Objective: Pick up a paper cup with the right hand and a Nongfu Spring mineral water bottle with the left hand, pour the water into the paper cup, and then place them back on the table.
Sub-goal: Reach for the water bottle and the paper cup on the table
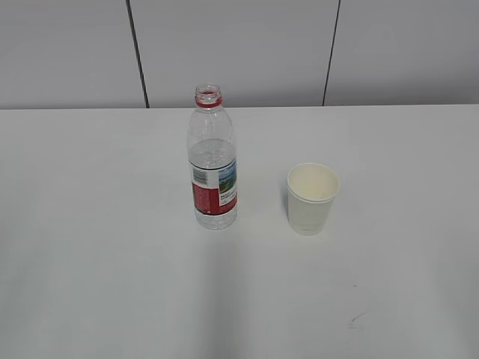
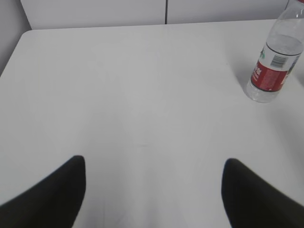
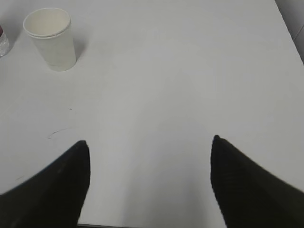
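Observation:
The Nongfu Spring bottle [image 1: 212,166] stands upright and capless near the middle of the white table [image 1: 90,247], with water about up to the label top. The paper cup [image 1: 312,198] stands upright and empty to its right. Neither arm shows in the exterior view. In the left wrist view my left gripper [image 2: 154,164] is open and empty over bare table, with the bottle [image 2: 275,59] far off at the upper right. In the right wrist view my right gripper [image 3: 150,142] is open and empty, with the cup [image 3: 51,38] far off at the upper left.
A grey panelled wall [image 1: 239,48] runs behind the table's far edge. A small dark scuff mark [image 1: 356,320] lies on the table at the front right. The table's near edge [image 3: 142,225] shows under the right gripper.

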You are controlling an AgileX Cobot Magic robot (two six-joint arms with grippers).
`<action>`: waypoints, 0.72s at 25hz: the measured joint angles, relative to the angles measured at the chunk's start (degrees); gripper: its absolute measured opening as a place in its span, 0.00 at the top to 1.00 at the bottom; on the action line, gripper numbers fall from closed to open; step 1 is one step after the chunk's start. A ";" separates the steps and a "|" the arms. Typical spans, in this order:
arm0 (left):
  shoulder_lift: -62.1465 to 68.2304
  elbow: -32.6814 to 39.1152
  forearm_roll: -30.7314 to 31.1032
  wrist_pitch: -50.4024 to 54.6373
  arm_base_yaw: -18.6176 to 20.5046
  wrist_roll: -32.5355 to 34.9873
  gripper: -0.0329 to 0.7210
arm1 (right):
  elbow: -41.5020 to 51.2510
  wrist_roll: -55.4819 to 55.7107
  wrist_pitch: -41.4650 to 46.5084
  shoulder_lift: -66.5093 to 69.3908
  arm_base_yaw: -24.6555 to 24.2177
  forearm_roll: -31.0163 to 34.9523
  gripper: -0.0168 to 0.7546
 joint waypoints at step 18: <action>0.00 0.00 0.00 0.00 0.00 0.00 0.26 | 0.00 0.00 0.00 0.00 0.00 0.00 0.22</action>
